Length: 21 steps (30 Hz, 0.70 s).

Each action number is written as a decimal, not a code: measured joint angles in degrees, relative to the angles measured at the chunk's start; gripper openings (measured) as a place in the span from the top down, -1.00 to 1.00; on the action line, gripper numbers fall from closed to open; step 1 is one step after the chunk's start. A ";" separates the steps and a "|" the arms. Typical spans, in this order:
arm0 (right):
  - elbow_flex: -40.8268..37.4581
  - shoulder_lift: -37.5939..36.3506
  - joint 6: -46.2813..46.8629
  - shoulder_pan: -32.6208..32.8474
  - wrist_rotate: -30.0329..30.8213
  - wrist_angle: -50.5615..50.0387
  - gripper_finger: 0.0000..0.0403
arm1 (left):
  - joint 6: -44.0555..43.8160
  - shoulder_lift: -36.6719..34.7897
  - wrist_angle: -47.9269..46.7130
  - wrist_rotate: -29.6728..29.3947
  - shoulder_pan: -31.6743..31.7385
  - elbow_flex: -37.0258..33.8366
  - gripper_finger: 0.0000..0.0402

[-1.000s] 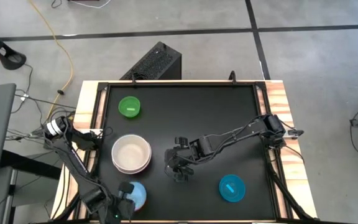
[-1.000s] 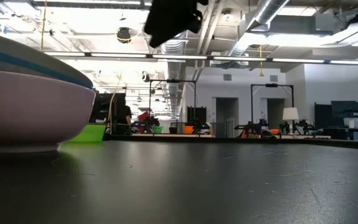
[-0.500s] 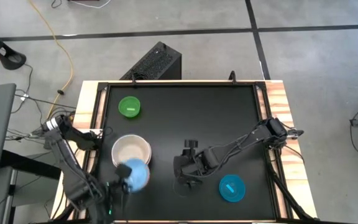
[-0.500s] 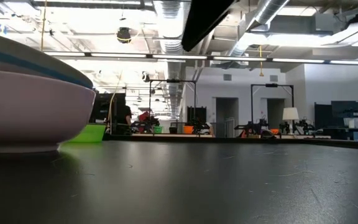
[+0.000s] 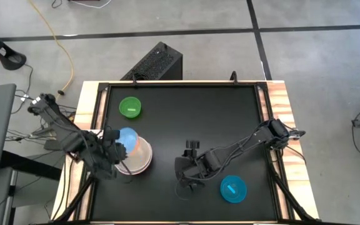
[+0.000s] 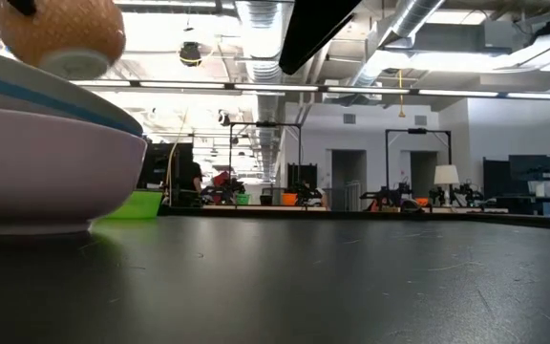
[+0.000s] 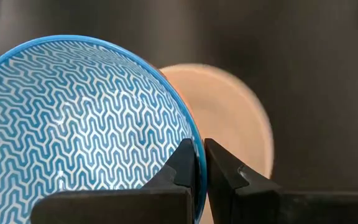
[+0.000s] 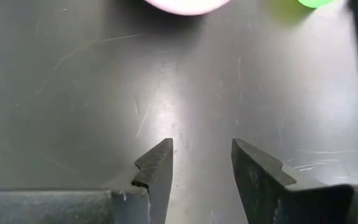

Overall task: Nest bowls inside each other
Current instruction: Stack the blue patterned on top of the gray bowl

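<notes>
The light blue bowl (image 5: 127, 139), its inside patterned with white zigzags, its outside orange, hangs tilted above the stacked bowls (image 5: 137, 160) at centre left of the high view. The left gripper (image 7: 200, 163) pinches its rim. The green bowl (image 5: 130, 107) sits upper left, the teal bowl (image 5: 232, 189) lower right. The right gripper (image 8: 201, 163), jaws apart and empty, hovers near centre.
</notes>
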 joint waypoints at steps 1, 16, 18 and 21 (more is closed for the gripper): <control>0.00 -0.01 -0.02 -0.27 0.00 0.06 0.12 | 0.91 -1.42 3.84 1.21 0.74 -2.38 1.00; 0.02 0.00 -0.51 -3.39 -0.31 2.13 0.12 | 4.12 -0.39 10.92 15.72 8.55 -11.09 1.00; 0.02 0.00 -1.21 -3.76 -0.35 2.26 0.12 | 3.22 0.98 10.90 15.79 8.01 -11.09 1.00; 0.02 0.00 -1.89 -4.10 -0.50 2.84 0.12 | 3.45 3.80 10.95 15.71 7.38 -11.09 1.00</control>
